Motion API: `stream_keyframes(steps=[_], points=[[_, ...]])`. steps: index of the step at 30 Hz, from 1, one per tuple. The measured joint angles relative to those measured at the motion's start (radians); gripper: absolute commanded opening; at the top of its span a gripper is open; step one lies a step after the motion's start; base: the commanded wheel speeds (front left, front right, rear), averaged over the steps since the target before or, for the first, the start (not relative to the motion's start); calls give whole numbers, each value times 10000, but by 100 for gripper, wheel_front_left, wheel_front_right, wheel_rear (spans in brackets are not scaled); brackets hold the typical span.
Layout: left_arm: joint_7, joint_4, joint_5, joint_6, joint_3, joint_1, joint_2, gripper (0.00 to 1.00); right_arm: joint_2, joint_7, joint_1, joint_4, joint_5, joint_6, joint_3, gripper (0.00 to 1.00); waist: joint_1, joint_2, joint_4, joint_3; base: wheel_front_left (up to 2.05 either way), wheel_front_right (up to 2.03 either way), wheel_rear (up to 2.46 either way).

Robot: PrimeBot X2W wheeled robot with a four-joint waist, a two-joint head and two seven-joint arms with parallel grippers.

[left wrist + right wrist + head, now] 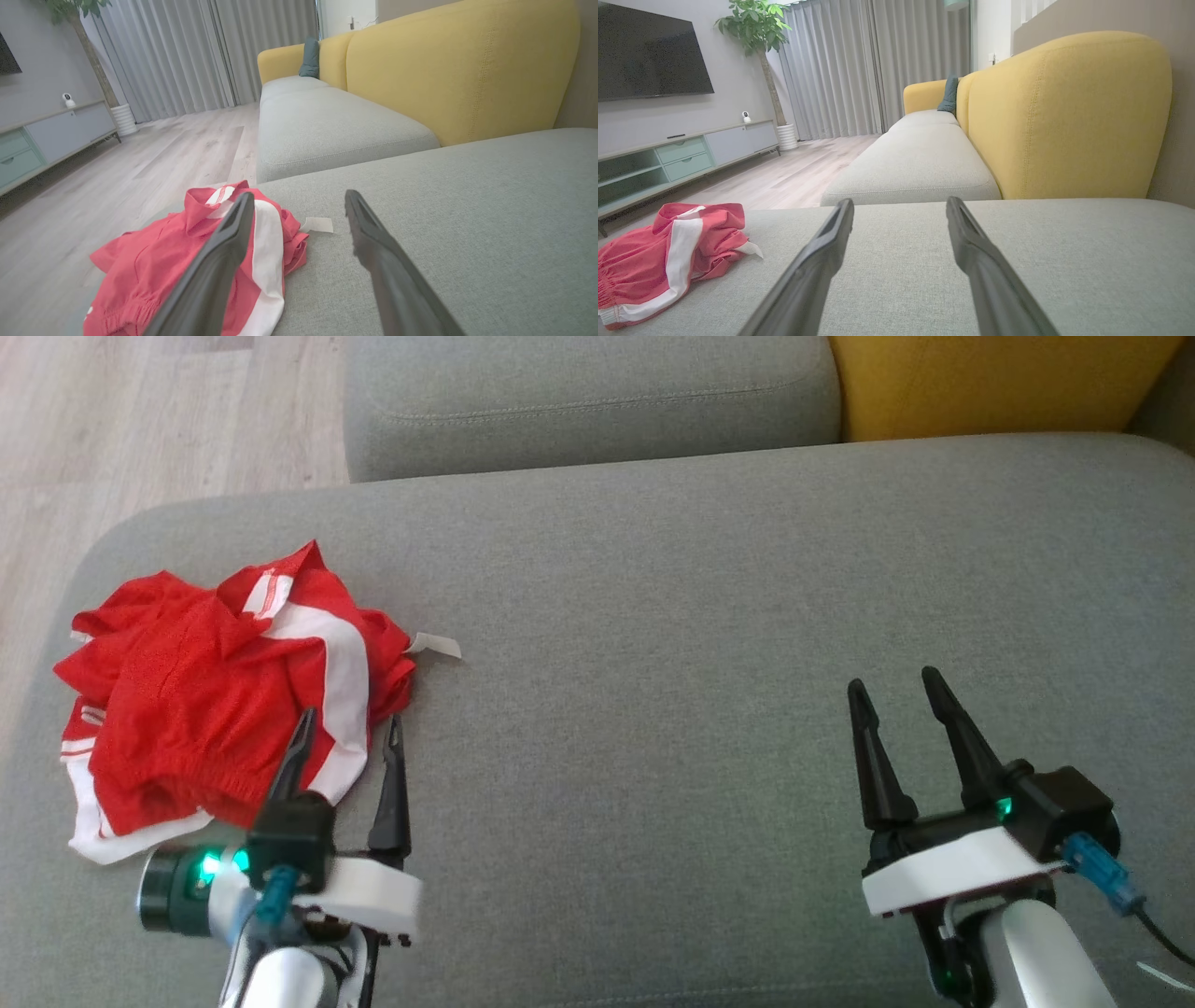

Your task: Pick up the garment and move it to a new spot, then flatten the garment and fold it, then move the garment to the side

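- You have bare grey cushion (pixel 653 663) from the crumpled garment (pixel 187 709) across to your right tool (pixel 892 679).
- The yellow backrest (pixel 990 383) walls the far right edge.
- The garment crowds your left tool (pixel 351 717).

Grey sofa seat (pixel 709 616), yellow backrest (pixel 990 383), pale wooden floor (pixel 140 420)

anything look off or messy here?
Only the red garment: it lies crumpled in a heap at the left end of the grey cushion, close to its edge, with a white tag sticking out on its right side. Nothing looks torn or spilled.
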Motion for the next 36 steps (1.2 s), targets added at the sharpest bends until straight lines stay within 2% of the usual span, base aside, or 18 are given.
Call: stream_keyframes(steps=[4, 7, 12, 16, 24, 25, 33, 36], points=[[-115, -117, 359, 439, -391, -136, 180, 100, -4, -150, 0, -186, -405, -2, 10, 100, 0, 0, -3, -2, 0, 0, 0], [-219, -562, 201, 851, -366, -142, 153, 100, -6, -224, 3, -336, -240, -2, -15, 100, 0, 0, 8, -12, 0, 0, 0], [-385, -1208, 205, 1122, -244, -118, 157, 100, -12, -351, 25, -405, 295, 0, -125, 100, 0, 0, 34, -38, 0, 0, 0], [-512, -1455, 209, 1110, 142, 181, -36, 100, -15, -479, 44, -389, 700, -2, -332, 100, 0, 0, 65, -86, 0, 0, 0], [-700, -1189, 472, 69, 890, 941, -677, 100, -15, -727, 280, 148, 627, 0, -291, 100, 0, 0, 145, -192, 0, 0, 0], [-700, -1189, 472, 69, 890, 941, -677, 100, -15, -727, 280, 148, 627, 0, -291, 100, 0, 0, 145, -192, 0, 0, 0], [-729, -211, 642, -1346, 1639, 1197, -1438, 100, -15, -734, 266, 767, 1143, 0, -297, 100, 0, 0, 121, -244, 0, 0, 0], [-729, 15, 765, -1647, 1854, 1253, -1668, 100, -15, -734, 244, 959, 1229, -2, -286, 100, 0, 0, 106, -242, 0, 0, 0]])
